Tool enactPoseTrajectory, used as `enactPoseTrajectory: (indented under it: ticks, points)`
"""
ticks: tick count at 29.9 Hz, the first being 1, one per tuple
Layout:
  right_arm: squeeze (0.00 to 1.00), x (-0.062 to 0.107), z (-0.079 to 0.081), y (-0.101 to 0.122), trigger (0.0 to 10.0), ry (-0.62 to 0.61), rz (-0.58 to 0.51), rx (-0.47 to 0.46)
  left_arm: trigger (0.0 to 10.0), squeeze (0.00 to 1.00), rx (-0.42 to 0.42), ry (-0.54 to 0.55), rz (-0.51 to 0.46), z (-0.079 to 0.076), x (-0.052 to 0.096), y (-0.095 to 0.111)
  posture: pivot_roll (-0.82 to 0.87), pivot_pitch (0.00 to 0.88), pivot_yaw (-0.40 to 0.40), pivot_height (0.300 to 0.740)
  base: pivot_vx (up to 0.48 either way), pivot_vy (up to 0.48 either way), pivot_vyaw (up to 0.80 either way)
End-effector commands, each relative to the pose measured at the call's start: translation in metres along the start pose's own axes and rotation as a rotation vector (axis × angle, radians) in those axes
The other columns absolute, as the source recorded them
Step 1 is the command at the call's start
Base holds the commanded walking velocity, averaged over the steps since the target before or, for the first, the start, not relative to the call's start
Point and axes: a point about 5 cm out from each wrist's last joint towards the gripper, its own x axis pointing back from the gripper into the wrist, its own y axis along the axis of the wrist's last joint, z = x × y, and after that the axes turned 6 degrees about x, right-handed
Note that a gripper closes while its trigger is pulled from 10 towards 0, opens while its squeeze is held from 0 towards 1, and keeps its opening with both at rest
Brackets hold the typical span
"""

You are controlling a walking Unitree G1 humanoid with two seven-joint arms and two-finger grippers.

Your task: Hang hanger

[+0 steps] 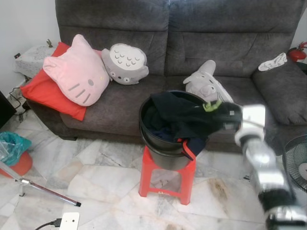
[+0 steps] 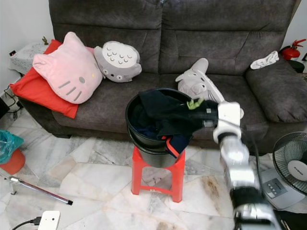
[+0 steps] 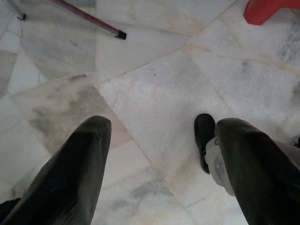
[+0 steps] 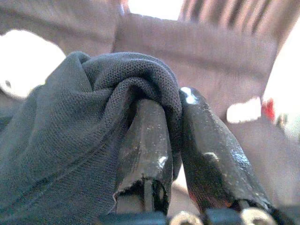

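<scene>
The right pincer [image 4: 171,154] is clamped on a fold of dark knit cloth, the fabric bunched over one finger [image 4: 143,150] and nipped against the other. In the head views this arm reaches in from the lower right of the frame toward the centre, where the dark garment [image 1: 184,115] drapes over the rim of a black bucket [image 1: 165,155] standing on a red stool [image 1: 165,177]. A green hanger hook [image 1: 211,106] pokes out just beside the pincer, so the hanger seems to sit inside the garment; its body is hidden by the cloth.

The left pincer [image 3: 159,154] hangs idle over the marble floor [image 3: 154,89], fingers apart and holding nothing.

As a judgement: the cloth is soft, limp and light, and will sag and stretch when lifted instead of carrying the hanger rigidly. A grip on fabric alone could let the hanger swing or slide out of the neck. The hanger looks like thin plastic, stiff but light and probably smooth. The firmer hold would be at the hook's base or the neck where cloth and hanger meet, keeping the hook free to catch a rail. More clothes fill the bucket, and a red strap [image 1: 186,148] hangs over its front edge, so snagging is a risk.
</scene>
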Motion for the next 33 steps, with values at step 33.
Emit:
enactPoseTrajectory:
  ticks: [33]
  points:
    - [0.0, 0.003, 0.099, 0.015, 10.0, 0.916, -0.176, 0.252, 10.0, 0.0, -0.005, 0.025, 0.037, 0.007, 0.001, -0.006, -0.13, 0.0, 0.047, 0.74, 0.0, 0.0, 0.0]
